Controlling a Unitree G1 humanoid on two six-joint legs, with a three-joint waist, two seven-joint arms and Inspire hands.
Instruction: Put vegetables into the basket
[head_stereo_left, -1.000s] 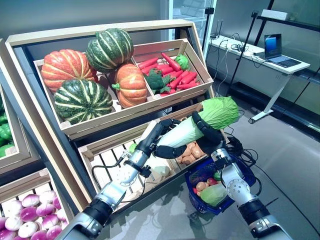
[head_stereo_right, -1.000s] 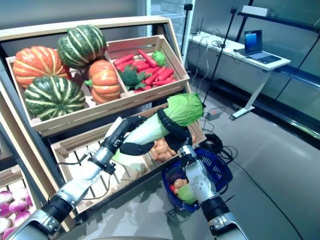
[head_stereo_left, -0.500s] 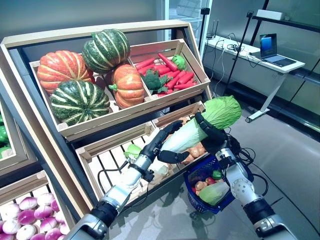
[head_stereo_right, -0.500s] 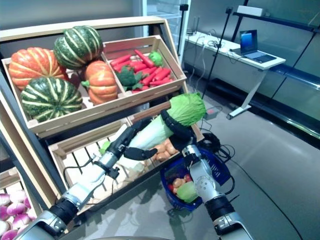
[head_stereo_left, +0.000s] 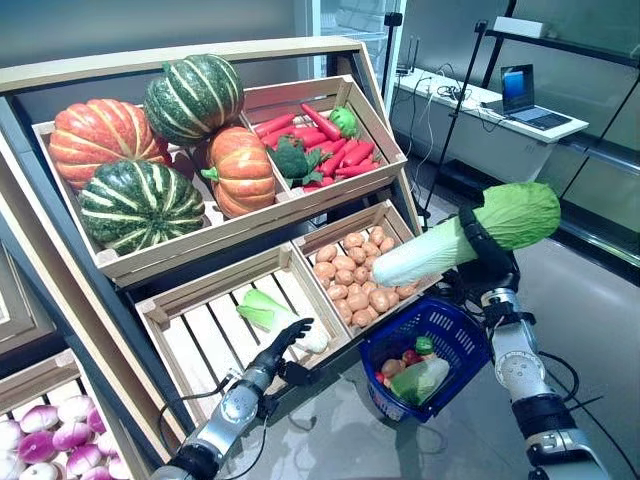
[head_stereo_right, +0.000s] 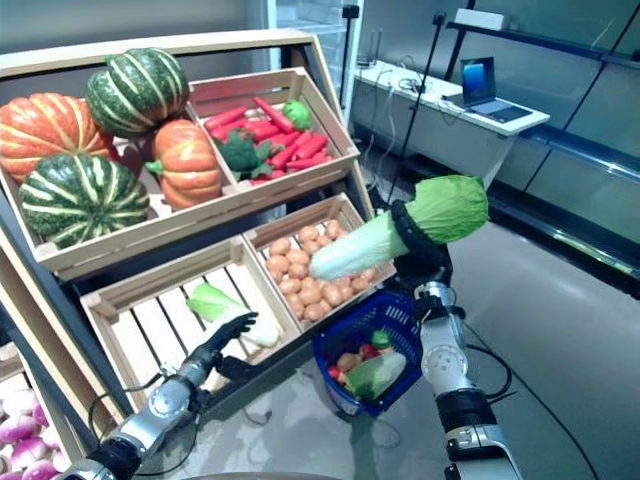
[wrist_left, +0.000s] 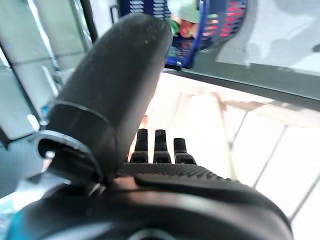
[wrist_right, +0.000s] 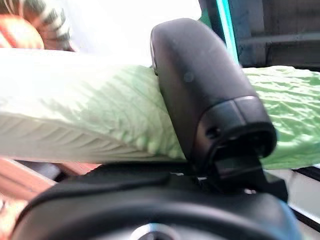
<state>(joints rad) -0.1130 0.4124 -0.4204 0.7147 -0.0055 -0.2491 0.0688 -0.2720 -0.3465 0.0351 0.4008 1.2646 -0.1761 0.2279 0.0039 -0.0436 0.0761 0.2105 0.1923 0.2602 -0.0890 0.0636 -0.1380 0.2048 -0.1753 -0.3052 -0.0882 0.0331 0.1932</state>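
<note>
My right hand (head_stereo_left: 488, 255) is shut on a long napa cabbage (head_stereo_left: 470, 235) with a white stalk and green leafy head. It holds the cabbage level, high above the blue basket (head_stereo_left: 452, 338) on the floor. The cabbage also shows in the right wrist view (wrist_right: 100, 120), under the thumb (wrist_right: 200, 90). The basket holds a pale green vegetable (head_stereo_left: 420, 380) and small red, orange and green ones. My left hand (head_stereo_left: 282, 345) is open and empty, low by the front edge of the lower left crate, next to a pale green and white vegetable (head_stereo_left: 270, 312) lying there.
The wooden stand (head_stereo_left: 200, 250) with tilted crates runs along the left and middle. A white desk (head_stereo_left: 490, 125) with a laptop stands at the back right. Grey floor (head_stereo_left: 590, 320) lies open to the right of the basket.
My left hand has let go of the cabbage and dropped to the lower crate's front edge. My right hand alone has carried the cabbage to the right. The camera shifted too.
</note>
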